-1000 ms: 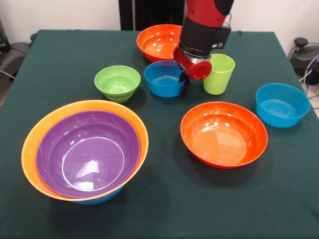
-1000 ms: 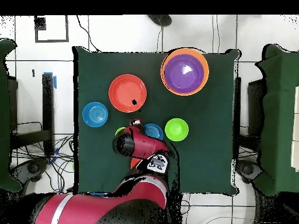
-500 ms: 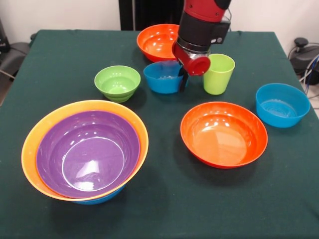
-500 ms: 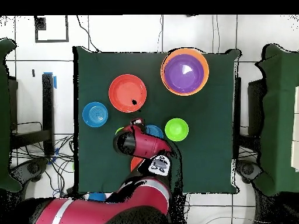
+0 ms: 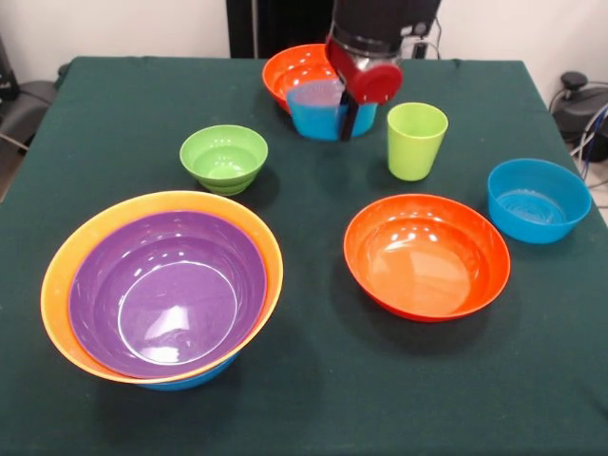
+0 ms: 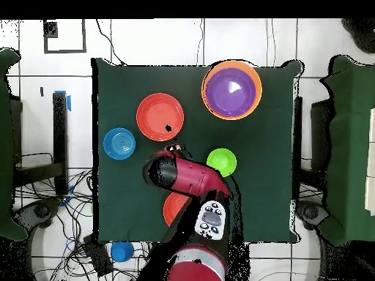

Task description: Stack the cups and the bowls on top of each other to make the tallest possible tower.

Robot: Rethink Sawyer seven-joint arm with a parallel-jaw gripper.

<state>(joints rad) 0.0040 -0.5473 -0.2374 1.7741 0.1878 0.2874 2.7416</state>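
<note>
Tower: purple bowl nested in big orange bowl, blue rim peeking beneath; near front-left corner of tabletop.
Small green bowl: left of centre.
Gripper: clamped on rim of blue bowl, lifted clear of tabletop, toward far edge.
Cup: upright, right of centre.
Red-orange bowl: right of centre.
Second blue bowl: right edge.
</note>
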